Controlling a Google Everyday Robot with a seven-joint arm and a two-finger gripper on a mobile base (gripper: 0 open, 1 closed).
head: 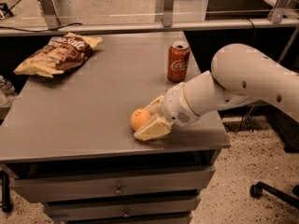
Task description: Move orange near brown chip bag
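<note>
The orange (139,118) sits on the grey table (84,111) near its front edge, right of centre. My gripper (150,118) reaches in from the right, with one pale finger behind the orange and the other in front of and below it, so the open fingers straddle the fruit. The orange rests on the table. The brown chip bag (58,54) lies flat at the far left corner of the table, well away from the orange.
A red soda can (178,61) stands upright at the back right of the table, just behind my arm (243,85). Drawers (117,188) run below the table front. A rail with posts (163,26) crosses behind the table.
</note>
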